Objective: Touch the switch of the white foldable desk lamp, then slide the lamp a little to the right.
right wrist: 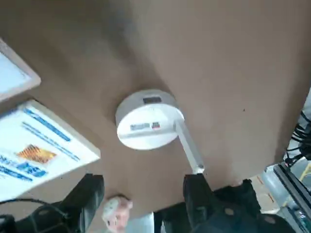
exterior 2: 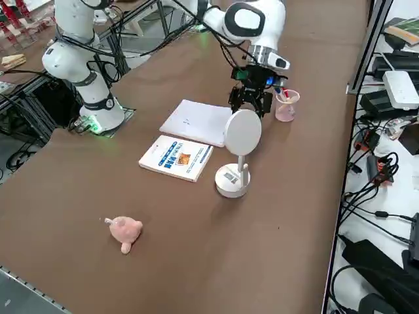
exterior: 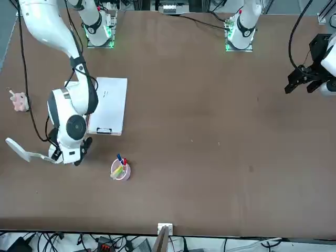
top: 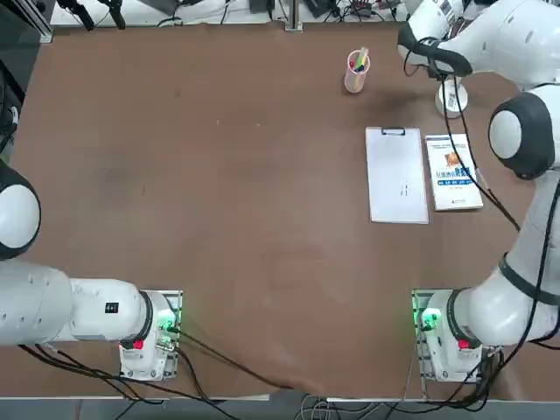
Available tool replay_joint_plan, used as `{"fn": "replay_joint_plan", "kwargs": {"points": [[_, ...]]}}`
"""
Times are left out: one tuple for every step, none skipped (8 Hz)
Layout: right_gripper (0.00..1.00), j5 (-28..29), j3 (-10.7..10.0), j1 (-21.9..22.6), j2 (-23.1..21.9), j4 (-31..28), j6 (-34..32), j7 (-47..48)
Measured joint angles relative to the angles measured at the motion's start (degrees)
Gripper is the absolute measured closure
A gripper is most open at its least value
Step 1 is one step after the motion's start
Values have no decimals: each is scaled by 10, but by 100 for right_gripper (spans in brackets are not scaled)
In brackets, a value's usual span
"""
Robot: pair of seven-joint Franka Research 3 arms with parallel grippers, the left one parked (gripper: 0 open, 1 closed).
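Jaws: the right gripper [right wrist: 143, 196] has them wide apart, with nothing clamped between them; whether one finger touches the lamp cannot be told.
White foldable desk lamp [exterior 2: 242, 133]: just beside the jaws, on their right, standing on its round base on the counter [top: 227, 175], slanted arm raised, round head up.
Book [exterior 2: 175, 157]: flat on the counter, near the jaws, toward the robot's bases.
Clipboard [top: 396, 175]: flat beside the book, toward the bases and to the left of the jaws, paper on it.
Pen cup [exterior: 121, 170]: upright, left of the jaws, pens inside.
Pink pig figure [exterior 2: 124, 231]: well apart from the jaws, to their right and toward the bases.
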Motion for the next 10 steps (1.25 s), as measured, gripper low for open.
{"fn": "replay_joint_plan", "kwargs": {"points": [[0, -15, -1, -1, 15, 13, -10, -12], [0, -25, -4, -1, 28, 22, -15, -20], [0, -43, -7, -1, 38, 28, -19, -27], [0, -73, -7, -1, 47, 32, -21, -30], [0, -102, -7, 0, 55, 33, -21, -35], [0, -123, -7, 1, 64, 38, -21, -45], [0, -139, -7, 1, 75, 51, -21, -57], [0, -158, -7, 3, 88, 67, -21, -68], [0, -181, -7, 4, 101, 78, -21, -72], [0, -198, -7, 4, 115, 85, -22, -72]]}}
